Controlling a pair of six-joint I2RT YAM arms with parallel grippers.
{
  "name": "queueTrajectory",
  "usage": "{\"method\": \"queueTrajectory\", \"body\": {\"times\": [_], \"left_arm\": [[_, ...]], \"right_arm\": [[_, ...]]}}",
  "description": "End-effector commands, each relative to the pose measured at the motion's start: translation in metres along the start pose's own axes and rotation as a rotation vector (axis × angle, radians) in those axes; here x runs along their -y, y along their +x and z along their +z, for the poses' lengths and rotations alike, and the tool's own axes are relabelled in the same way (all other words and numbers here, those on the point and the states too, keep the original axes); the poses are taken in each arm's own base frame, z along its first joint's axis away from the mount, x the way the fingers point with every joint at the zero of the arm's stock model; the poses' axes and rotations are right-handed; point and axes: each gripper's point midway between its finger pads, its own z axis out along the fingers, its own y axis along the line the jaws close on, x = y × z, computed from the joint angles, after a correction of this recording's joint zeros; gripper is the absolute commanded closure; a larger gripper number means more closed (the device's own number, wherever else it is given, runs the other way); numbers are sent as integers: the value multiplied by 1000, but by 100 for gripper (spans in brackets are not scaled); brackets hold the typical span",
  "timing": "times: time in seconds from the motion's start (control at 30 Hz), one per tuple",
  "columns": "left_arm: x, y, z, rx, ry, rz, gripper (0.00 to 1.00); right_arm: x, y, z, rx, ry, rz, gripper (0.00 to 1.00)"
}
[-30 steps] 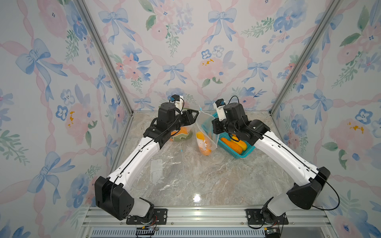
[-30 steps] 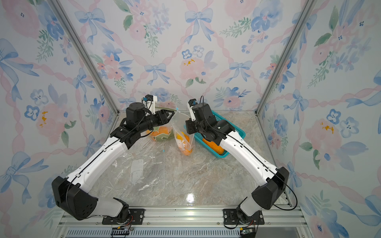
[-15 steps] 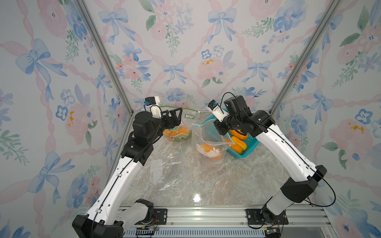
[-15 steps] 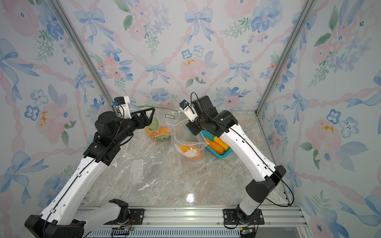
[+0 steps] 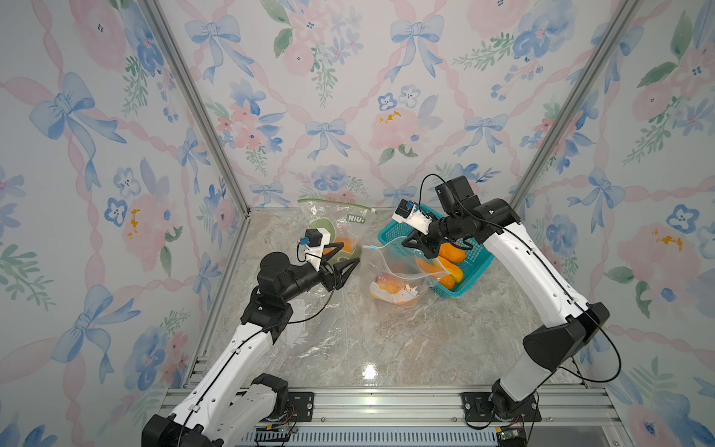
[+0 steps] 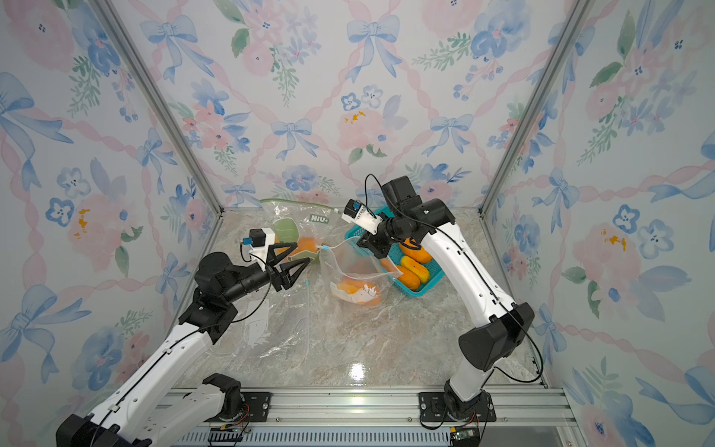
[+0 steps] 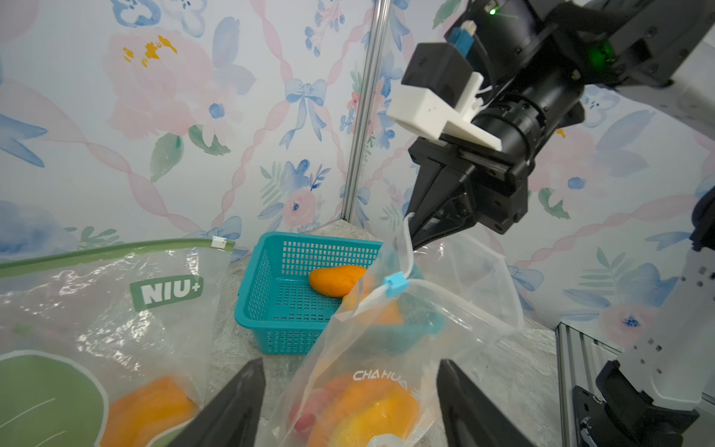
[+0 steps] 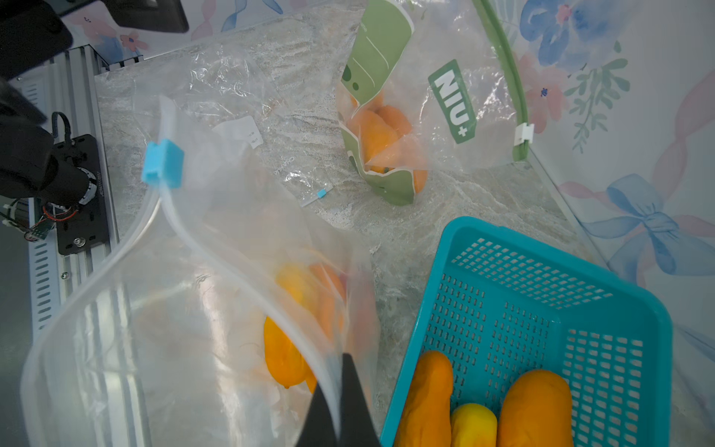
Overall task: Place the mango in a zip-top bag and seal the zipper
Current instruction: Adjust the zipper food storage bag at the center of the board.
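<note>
A clear zip-top bag (image 5: 390,267) with a blue slider (image 5: 372,247) stands in front of the basket in both top views, its mouth open. An orange-yellow mango (image 5: 390,291) lies at its bottom, and the right wrist view shows the mango (image 8: 286,348) through the film. My right gripper (image 5: 416,244) is shut on the bag's zipper rim (image 8: 329,371) and holds it up. My left gripper (image 5: 348,263) is open to the left of the bag, not touching it. In the left wrist view the bag (image 7: 387,348) lies beyond its spread fingertips (image 7: 247,383).
A teal basket (image 5: 470,271) at the back right holds three more mangoes (image 8: 534,406). A green-printed bag (image 5: 340,224) with orange fruit leans at the back wall. Flat clear bags (image 6: 267,329) lie on the marble top at front left. The cage walls stand close.
My left gripper has let go and drawn back to the front left, jaws spread. My right gripper has kept its hold on the rim, and the bag with the mango has sunk against the basket.
</note>
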Motion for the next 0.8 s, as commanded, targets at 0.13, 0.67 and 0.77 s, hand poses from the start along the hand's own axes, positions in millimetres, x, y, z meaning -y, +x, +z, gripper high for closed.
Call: {"method": "queueTrajectory", "body": {"times": [0.13, 0.67, 0.77], "left_arm": [[5, 1, 25, 13, 163, 194, 25], [-31, 6, 62, -31, 151, 255, 57], [-30, 6, 64, -31, 172, 256, 67]], "right_arm": [[-3, -6, 5, 35, -157, 4, 100], [0, -10, 16, 37, -186, 23, 100], [0, -12, 16, 39, -186, 26, 100]]}}
